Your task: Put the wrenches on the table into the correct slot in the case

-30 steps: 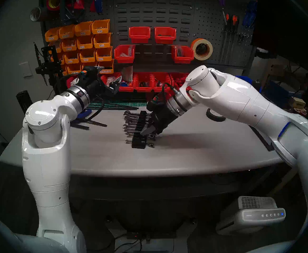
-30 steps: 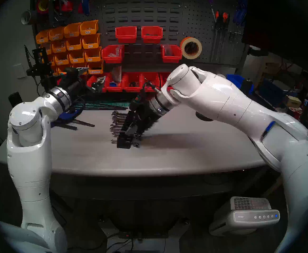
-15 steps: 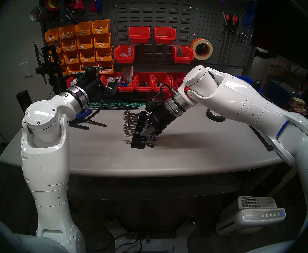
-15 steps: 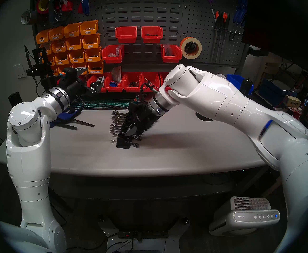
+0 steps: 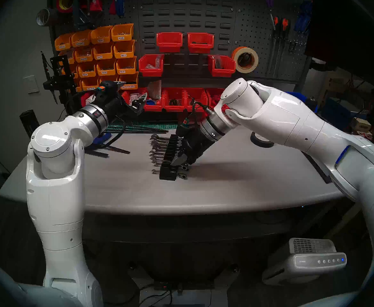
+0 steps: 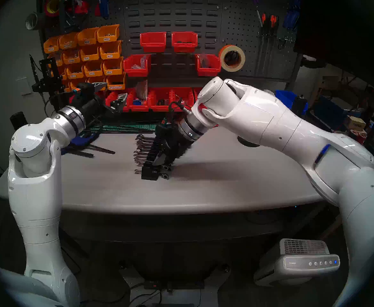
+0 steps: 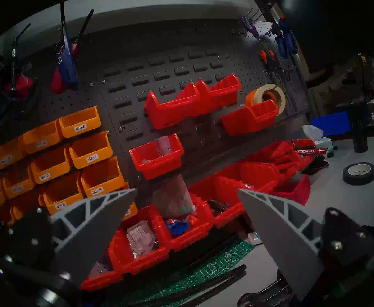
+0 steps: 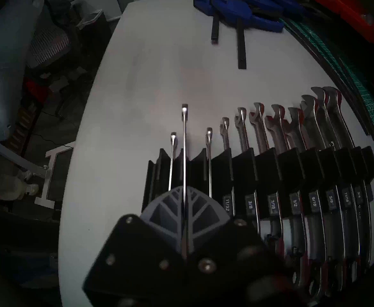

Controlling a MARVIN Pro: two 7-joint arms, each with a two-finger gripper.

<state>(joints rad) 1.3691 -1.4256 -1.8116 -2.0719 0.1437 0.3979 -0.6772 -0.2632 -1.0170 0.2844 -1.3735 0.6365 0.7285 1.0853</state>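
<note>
The black case (image 8: 268, 162) lies in the middle of the grey table (image 5: 226, 184), with several chrome wrenches in its slots. My right gripper (image 8: 185, 188) is shut on a slim wrench (image 8: 184, 144). It holds the wrench in line with a slot near the small-size end, between two short wrenches in slots. Whether it is seated I cannot tell. In the head views the right gripper (image 5: 177, 161) (image 6: 158, 160) is at the case's (image 5: 169, 158) near end. My left gripper (image 7: 187, 190) (image 5: 135, 89) is open, empty and raised by the red bins.
Blue clamps (image 8: 237, 5) and black bars lie on the table's left rear. A green cutting mat (image 5: 159, 126) and red bins (image 5: 173, 100) run along the back. A black tape roll (image 5: 261, 140) sits under my right forearm.
My right arm has hardly moved, and its gripper stays shut on the wrench at the case. The left arm has hardly moved.
</note>
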